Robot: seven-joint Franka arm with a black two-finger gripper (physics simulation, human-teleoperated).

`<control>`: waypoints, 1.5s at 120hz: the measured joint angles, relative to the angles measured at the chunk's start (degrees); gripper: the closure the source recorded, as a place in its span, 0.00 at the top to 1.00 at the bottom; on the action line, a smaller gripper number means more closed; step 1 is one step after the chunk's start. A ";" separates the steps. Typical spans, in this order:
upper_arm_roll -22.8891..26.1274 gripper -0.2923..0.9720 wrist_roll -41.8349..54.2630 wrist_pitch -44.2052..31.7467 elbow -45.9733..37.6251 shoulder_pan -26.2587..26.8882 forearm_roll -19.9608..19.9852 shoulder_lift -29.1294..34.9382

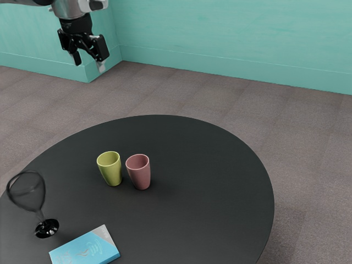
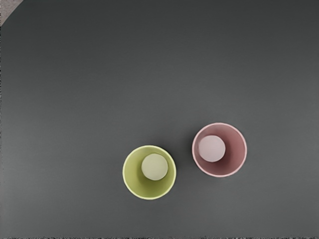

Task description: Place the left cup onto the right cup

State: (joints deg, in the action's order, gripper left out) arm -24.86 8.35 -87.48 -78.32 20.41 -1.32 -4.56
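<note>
You are at the very start: nothing is grasped yet. Your pincer (image 1: 88, 55) hangs in the upper left of the exterior frame, high above the table (image 1: 220, 187), its fingers spread and empty. The green cup (image 1: 110, 168) stands upright near the frame's middle, just beside the pink cup (image 1: 138, 171) on the exterior view's left; from the wrist camera both open mouths face you, green (image 2: 149, 172) and pink (image 2: 219, 149). Next, I judge, you must descend over the green cup and close on its wall without nudging its close neighbour.
</note>
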 joint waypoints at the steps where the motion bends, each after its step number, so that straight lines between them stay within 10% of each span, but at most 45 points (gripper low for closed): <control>1: 0.04 0.75 0.05 0.01 -0.08 0.01 -0.13 0.06; 34: -0.35 0.75 1.43 -3.26 -4.86 -4.52 -2.06 -3.93; 98: 1.25 0.75 3.81 -29.54 -29.98 -10.17 10.74 -11.97; 155: 1.57 0.74 4.15 -40.99 -37.28 -10.46 13.06 -13.81; 180: 1.66 0.45 3.96 -43.95 -37.71 -10.30 13.59 -13.82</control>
State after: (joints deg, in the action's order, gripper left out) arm -23.20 12.32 -131.43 -116.03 10.10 12.28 -18.38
